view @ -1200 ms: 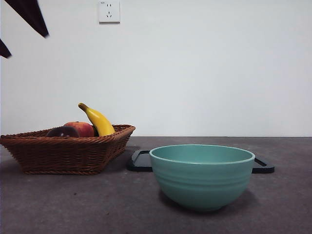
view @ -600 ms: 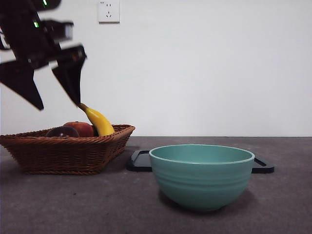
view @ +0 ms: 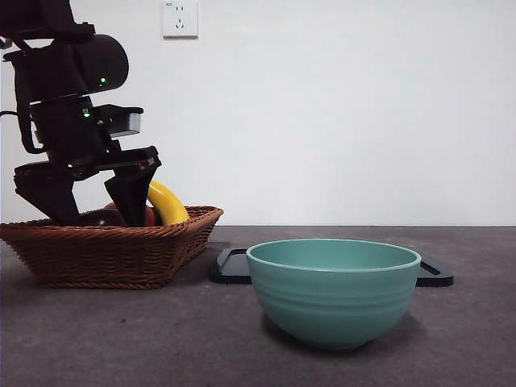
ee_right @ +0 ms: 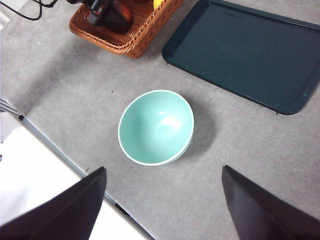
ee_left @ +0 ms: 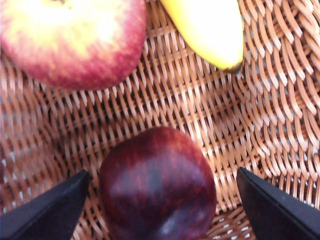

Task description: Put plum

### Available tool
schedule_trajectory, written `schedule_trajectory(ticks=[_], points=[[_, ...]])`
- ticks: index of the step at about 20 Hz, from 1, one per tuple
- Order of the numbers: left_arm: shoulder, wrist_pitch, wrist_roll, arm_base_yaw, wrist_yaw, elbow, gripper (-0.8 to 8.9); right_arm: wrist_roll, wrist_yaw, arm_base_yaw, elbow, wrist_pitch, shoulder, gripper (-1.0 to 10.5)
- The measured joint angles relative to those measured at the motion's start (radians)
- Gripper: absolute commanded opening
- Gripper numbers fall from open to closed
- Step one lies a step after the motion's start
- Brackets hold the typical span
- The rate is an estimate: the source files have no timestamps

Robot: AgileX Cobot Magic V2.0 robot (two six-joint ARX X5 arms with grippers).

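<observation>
Left gripper (view: pixel 90 211) has dropped into the wicker basket (view: pixel 113 254) since half a second ago, jaws spread wide either side of the plum (ee_left: pixel 157 184), not touching it. Basket also holds a red-yellow apple (ee_left: pixel 70 42) and banana (view: pixel 167 201). Teal bowl (view: pixel 334 290) sits empty, dark tray (ee_right: pixel 245 52) behind it. Grey table (view: pixel 161 339), white wall, socket (view: pixel 180 18). Right gripper (ee_right: pixel 162 205) hangs high, jaws apart.

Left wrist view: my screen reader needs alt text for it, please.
The left gripper, jaws open, straddles a glossy dark maroon plum lying in a woven brown wicker basket. Beyond it lie a red-and-yellow apple-like fruit and a yellow banana's end.
</observation>
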Motion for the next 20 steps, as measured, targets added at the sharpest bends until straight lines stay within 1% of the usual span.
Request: schedule_trajectory(ticks=[2, 3, 4, 6, 8, 9, 16, 18, 20], points=[[0.003, 0.005, 0.000, 0.000, 0.000, 0.000, 4.45, 0.000, 0.000, 0.000, 0.000, 0.002, 0.000, 3.7], [0.006, 0.006, 0.000, 0.000, 0.000, 0.000, 3.97, 0.000, 0.000, 0.000, 0.000, 0.004, 0.000, 3.7], [0.010, 0.007, 0.000, 0.000, 0.000, 0.000, 3.68, 0.000, 0.000, 0.000, 0.000, 0.005, 0.000, 3.7], [0.014, 0.005, 0.000, 0.000, 0.000, 0.000, 3.56, 0.000, 0.000, 0.000, 0.000, 0.005, 0.000, 3.7], [0.014, 0.003, 0.000, 0.000, 0.000, 0.000, 2.79, 0.000, 0.000, 0.000, 0.000, 0.005, 0.000, 3.7], [0.014, 0.003, 0.000, 0.000, 0.000, 0.000, 2.66, 0.000, 0.000, 0.000, 0.000, 0.005, 0.000, 3.7], [-0.005, -0.016, 0.000, 0.000, 0.010, 0.002, 2.66, 0.000, 0.000, 0.000, 0.000, 0.008, 0.000, 3.7], [-0.067, -0.019, 0.000, -0.004, 0.032, 0.002, 2.67, 0.000, 0.000, 0.000, 0.000, 0.012, 0.000, 3.7], [-0.159, -0.020, 0.000, -0.019, 0.077, 0.003, 2.66, 0.000, 0.000, 0.000, 0.000, 0.011, 0.000, 3.7]])
